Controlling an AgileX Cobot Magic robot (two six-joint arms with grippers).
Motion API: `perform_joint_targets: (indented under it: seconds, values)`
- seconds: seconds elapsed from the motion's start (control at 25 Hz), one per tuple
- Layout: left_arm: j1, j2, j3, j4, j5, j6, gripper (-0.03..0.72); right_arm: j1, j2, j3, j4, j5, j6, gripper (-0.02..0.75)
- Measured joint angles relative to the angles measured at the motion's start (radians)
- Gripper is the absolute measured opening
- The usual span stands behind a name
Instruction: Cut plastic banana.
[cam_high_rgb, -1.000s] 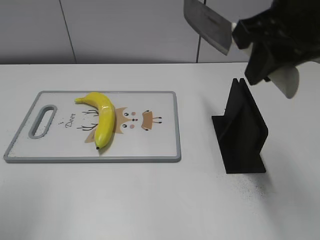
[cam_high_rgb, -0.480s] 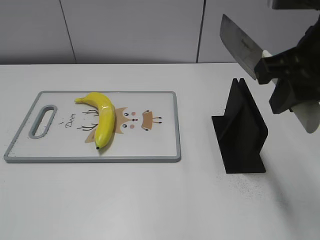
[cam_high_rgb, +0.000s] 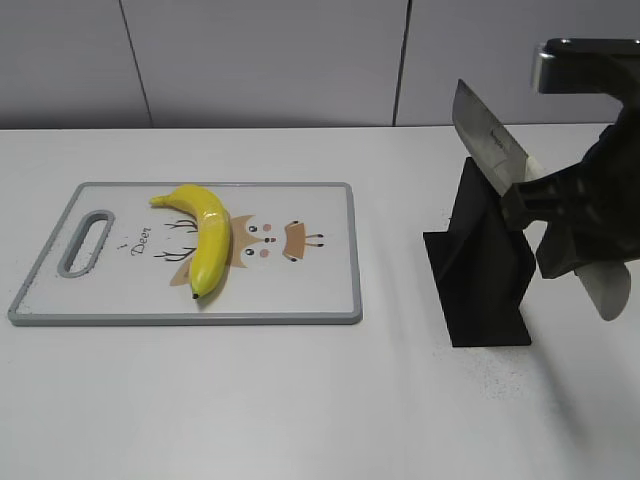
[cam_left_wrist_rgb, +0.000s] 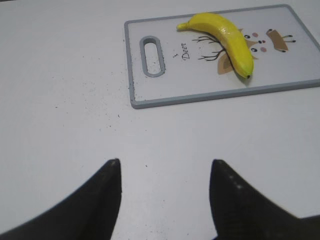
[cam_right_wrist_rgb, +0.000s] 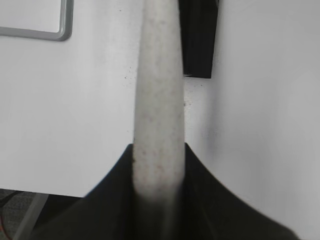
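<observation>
Knife (cam_high_rgb: 487, 135), clamped in right gripper (cam_high_rgb: 560, 215), has dropped toward black stand (cam_high_rgb: 485, 255); plastic banana (cam_high_rgb: 203, 232) lies tip-forward; left gripper (cam_left_wrist_rgb: 165, 190) open.

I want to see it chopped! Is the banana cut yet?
Not yet. The banana lies whole on the cutting board.

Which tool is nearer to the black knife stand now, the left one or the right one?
Right. The right tool, gripping the cleaver, is just above and beside the black knife stand. The left tool hovers over bare table near the cutting board, far from it.
</observation>
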Motion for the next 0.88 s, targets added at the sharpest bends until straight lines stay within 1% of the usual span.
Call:
perform_joint_targets:
  seconds: [0.2, 0.68, 0.88]
  values:
    - [0.0, -0.054, 0.002, -0.004, -0.006, -0.016, 0.549, 0.0, 0.0, 0.005, -0.01, -0.028, 0.021, 0.162]
    - [0.0, -0.06, 0.003, -0.007, -0.006, -0.028, 0.549, 0.0, -0.004, 0.008, -0.073, -0.036, 0.081, 0.162]
    - [0.0, -0.06, 0.003, -0.007, -0.006, -0.028, 0.538, 0.0, -0.005, 0.024, -0.079, -0.05, 0.085, 0.162]
